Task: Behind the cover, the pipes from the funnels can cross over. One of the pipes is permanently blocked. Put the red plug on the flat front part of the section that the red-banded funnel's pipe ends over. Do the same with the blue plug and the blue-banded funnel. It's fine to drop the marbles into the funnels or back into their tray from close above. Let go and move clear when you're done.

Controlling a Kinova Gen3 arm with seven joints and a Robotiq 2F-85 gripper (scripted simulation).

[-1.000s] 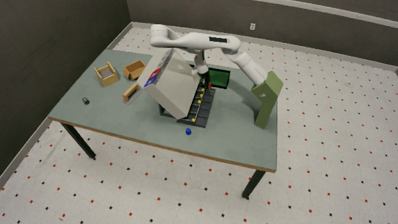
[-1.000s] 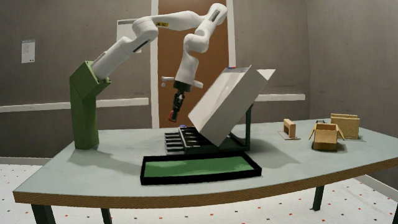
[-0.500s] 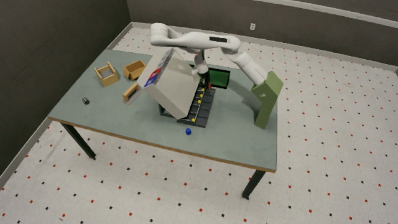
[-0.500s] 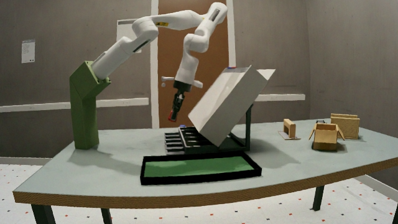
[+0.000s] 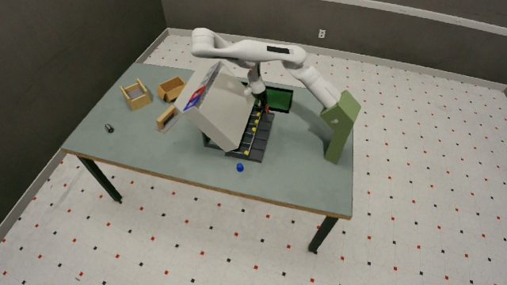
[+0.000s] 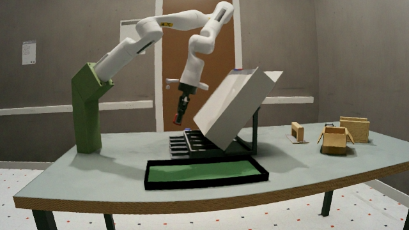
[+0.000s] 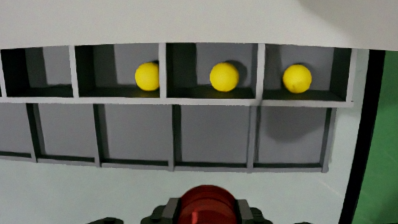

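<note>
My gripper is shut on the red plug and hangs above the front of the dark sectioned tray. In the wrist view the plug is in line with the second flat front part from the right. Three yellow marbles lie in the three rightmost back compartments under the tilted white cover. The blue plug stands on the table by the tray's near end. Red and blue funnel marks show on the cover's top.
A green marble tray lies beside the sections. The arm's green pedestal stands at the table's edge. A cardboard box, a wooden crate, a small block and a dark object lie beyond the cover.
</note>
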